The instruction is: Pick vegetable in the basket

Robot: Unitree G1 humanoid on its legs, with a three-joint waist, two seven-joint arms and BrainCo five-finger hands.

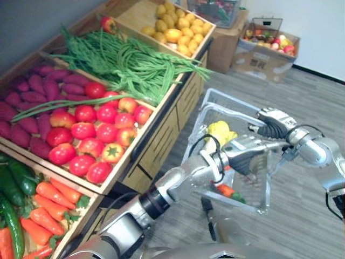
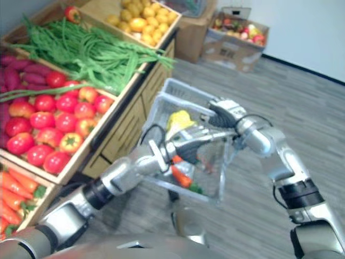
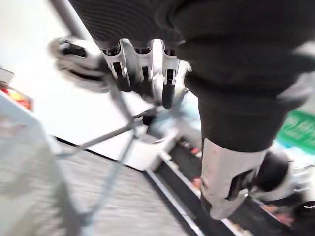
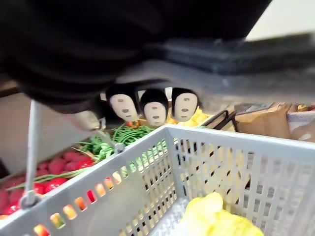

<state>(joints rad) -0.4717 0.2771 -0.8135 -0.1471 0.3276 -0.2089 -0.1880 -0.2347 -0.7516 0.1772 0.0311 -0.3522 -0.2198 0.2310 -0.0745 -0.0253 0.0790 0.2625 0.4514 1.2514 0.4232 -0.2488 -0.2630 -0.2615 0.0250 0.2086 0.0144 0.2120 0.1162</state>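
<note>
My right hand (image 1: 272,123) is shut on the handle of a grey plastic basket (image 1: 226,100) and holds it up beside the vegetable stand. Its fingertips (image 4: 155,110) curl round the handle bar above the basket's rim (image 4: 221,147). In the basket lie a yellow vegetable (image 1: 220,132) and a carrot (image 1: 226,190) with a green top. My left hand (image 1: 243,155) hangs over the basket's middle, just above the carrot. Its fingers (image 3: 142,73) are relaxed and hold nothing.
The wooden stand at the left holds crates of tomatoes (image 1: 91,132), purple sweet potatoes (image 1: 32,86), long green beans (image 1: 129,62), carrots (image 1: 46,208), cucumbers (image 1: 11,183) and yellow produce (image 1: 180,27). Cardboard boxes (image 1: 264,51) of produce stand on the floor beyond.
</note>
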